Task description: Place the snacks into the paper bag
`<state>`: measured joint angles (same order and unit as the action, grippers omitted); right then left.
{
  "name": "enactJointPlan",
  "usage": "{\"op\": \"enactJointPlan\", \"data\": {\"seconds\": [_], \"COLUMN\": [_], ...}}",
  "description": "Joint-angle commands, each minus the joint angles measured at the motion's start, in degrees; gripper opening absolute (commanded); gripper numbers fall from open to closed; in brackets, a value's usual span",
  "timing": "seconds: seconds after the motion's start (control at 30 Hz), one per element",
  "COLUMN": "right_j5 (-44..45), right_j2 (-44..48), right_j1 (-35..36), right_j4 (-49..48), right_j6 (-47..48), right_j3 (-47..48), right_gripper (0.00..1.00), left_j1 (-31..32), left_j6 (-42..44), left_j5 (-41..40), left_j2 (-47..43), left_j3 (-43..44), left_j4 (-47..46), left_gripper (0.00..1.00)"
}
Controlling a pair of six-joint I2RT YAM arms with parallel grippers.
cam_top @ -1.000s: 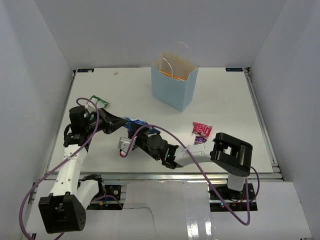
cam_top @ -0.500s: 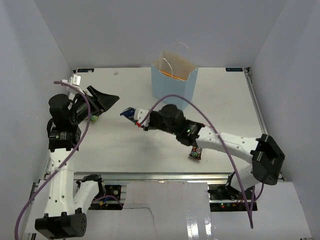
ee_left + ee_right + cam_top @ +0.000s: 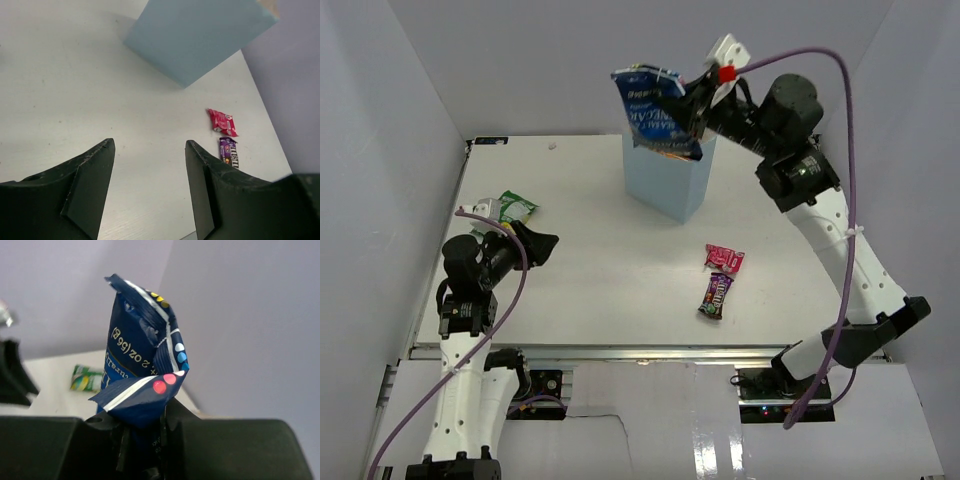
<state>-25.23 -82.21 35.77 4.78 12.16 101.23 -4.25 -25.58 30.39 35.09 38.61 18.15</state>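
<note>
Both arms are built of white shell links joined by black motor housings, the left arm (image 3: 460, 390) like the right arm (image 3: 840, 232). A purple cable (image 3: 847, 120) runs loosely along each. The left gripper (image 3: 150, 145) has matt black, wedge-shaped fingers (image 3: 85, 185); a red tie (image 3: 725, 73) marks the right wrist's white camera mount (image 3: 730, 48)

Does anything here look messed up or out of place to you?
Only mildly: the blue chip bag dangles crumpled, pinched by one edge in the right gripper above the paper bag, which stands askew on the table. Nothing is spilled.

Blue chip bag (image 3: 655, 110) lifted above paper bag (image 3: 665, 190).
</note>
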Motion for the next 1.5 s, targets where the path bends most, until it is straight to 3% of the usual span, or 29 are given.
{"op": "enactJointPlan", "data": {"seconds": [0.0,0.2,0.47,0.8,1.13,1.23,1.27,1.37,1.47], "right_j5": [-0.9,-1.0,-1.2,-3.9,-4.0,-4.1,-3.9,-2.5,-1.9], "right_j2": [-6.0,-15.5,-25.0,-30.5,-26.6,-24.6,-23.3,-20.1,-16.1], "right_j1": [-6.0,-12.5,-14.8,-15.1,-15.2,-15.1,-15.0,-15.2,-15.4], "right_j4": [0.2,-6.0,-9.9,-13.5,-19.1,-20.0,-19.9,-18.8,-17.3], "right_j6": [-7.6,-11.7,-11.5,-15.0,-20.6,-20.2,-19.7,-17.4,-15.3], "right_j3": [11.9,24.2,23.8,16.0,-0.5,-4.9,-6.5,-7.6,-7.9], "right_gripper": [0.08,0.08,0.08,0.08,0.15,0.34,0.48,0.70,0.78], "left_j1": [0.1,0.1,0.1,0.1,0.1,0.1,0.1,0.1,0.1], "left_j6": [3.8,4.1,4.1,4.0,3.8,3.8,3.8,3.7,3.5], "left_j5": [0.6,1.0,1.1,1.8,1.8,1.7,1.7,1.3,-1.6], "left_j2": [-1.4,-1.6,-2.0,-2.1,-1.8,-1.6,-1.3,-0.7,0.1], "left_j3": [-1.6,-2.3,-2.4,-2.7,-2.8,-2.8,-2.8,-2.8,-2.8], "left_j4": [-3.1,-3.5,-3.7,-4.0,-4.0,-4.1,-4.1,-3.8,-3.1], "left_gripper": [0.69,0.69,0.69,0.69,0.69,0.70,0.70,0.72,0.75]}}
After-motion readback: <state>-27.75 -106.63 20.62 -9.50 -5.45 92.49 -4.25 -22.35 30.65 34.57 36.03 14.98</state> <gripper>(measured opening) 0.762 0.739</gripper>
